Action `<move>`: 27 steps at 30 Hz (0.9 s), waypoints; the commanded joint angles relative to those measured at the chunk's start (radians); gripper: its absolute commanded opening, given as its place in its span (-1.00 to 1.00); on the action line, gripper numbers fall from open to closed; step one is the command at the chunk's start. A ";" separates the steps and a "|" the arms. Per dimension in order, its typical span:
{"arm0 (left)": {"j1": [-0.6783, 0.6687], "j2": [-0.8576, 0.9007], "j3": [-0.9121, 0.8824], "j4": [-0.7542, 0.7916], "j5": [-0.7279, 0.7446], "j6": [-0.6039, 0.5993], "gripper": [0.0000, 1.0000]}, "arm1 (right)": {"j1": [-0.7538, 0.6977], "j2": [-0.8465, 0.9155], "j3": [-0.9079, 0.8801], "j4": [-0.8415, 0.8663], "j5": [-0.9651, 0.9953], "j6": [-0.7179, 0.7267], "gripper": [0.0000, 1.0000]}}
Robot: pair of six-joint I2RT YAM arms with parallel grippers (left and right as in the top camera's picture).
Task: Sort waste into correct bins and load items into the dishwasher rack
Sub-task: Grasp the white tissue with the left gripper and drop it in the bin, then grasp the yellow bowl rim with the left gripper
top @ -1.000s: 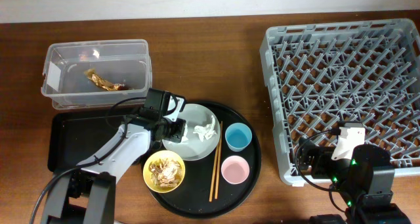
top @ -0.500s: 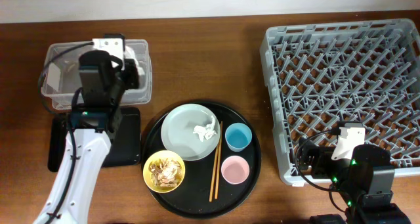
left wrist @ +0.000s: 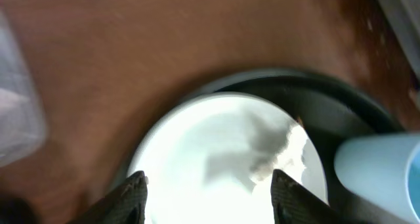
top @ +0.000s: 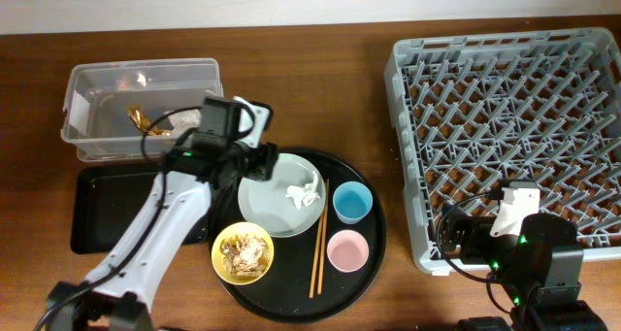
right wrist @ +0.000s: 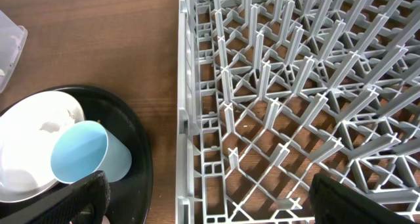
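Swinging back from the clear tub (top: 97,74), my left hand (left wrist: 209,184) is now hanging over the far left rim of the plate (left wrist: 197,152), fingers spread apart and gripping nothing. Just ahead of it, the crumpled tissue (left wrist: 282,145) is lying on the plate, towards my right finger. Beyond that, the blue cup (left wrist: 380,165) is standing on the round black tray (top: 364,268). Behind the hand, the gold wrapper (top: 146,120) is sitting in the tub, so I am counting that piece of waste as sorted and the tissue as what I am lining up for. Far off to the hand's right, the rack (top: 505,127) is standing with nothing loaded yet. My right hand (right wrist: 209,204) is waiting beside it, fingers wide apart.
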 commanded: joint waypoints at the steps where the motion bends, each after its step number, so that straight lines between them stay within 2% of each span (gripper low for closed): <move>1: -0.112 0.139 0.000 -0.023 0.028 0.005 0.22 | 0.005 -0.003 0.018 -0.001 -0.002 0.000 0.97; 5: -0.193 0.250 0.000 -0.029 0.028 0.005 0.19 | 0.005 -0.003 0.018 0.000 -0.002 0.000 0.97; 6: -0.209 0.266 0.000 -0.030 0.027 0.005 0.00 | 0.005 -0.003 0.018 0.000 -0.002 0.000 0.97; 7: -0.215 0.270 0.000 -0.030 0.027 0.005 -0.45 | 0.005 -0.003 0.018 -0.001 -0.002 0.000 0.97; 8: -0.215 0.270 0.000 -0.029 0.027 0.005 -0.78 | 0.005 -0.003 0.018 -0.001 -0.002 0.000 0.97; 9: -0.212 0.268 0.003 -0.030 0.019 0.005 -0.99 | 0.005 -0.003 0.018 -0.003 -0.002 0.000 0.97; 13: -0.144 0.212 0.065 -0.112 -0.064 0.005 -1.00 | 0.005 -0.003 0.018 -0.004 -0.002 0.000 0.97; 16: -0.007 0.099 0.174 -0.159 -0.161 0.006 -0.99 | 0.005 -0.003 0.018 -0.004 -0.002 0.000 0.97; 18: 0.093 0.053 0.225 -0.122 -0.195 0.005 -1.00 | 0.005 -0.003 0.018 -0.004 -0.002 0.000 0.97; 20: 0.222 0.039 0.233 -0.013 -0.195 0.005 -0.98 | 0.005 -0.003 0.018 -0.004 -0.002 0.000 0.97; 22: 0.289 0.057 0.233 0.042 -0.194 0.005 -0.83 | 0.005 -0.003 0.018 -0.004 -0.002 0.000 0.97; 23: 0.314 0.073 0.233 0.064 -0.194 0.005 -0.57 | 0.005 -0.003 0.018 -0.004 -0.002 0.000 0.97; 24: 0.330 0.090 0.233 0.078 -0.193 0.005 0.07 | 0.005 -0.003 0.018 -0.004 -0.002 0.000 0.97; 25: 0.335 0.095 0.233 0.080 -0.194 0.005 0.29 | 0.005 -0.003 0.018 -0.004 -0.002 0.000 0.97; 27: 0.335 0.091 0.235 0.085 -0.190 0.005 0.31 | 0.005 -0.003 0.018 -0.004 -0.002 0.000 0.97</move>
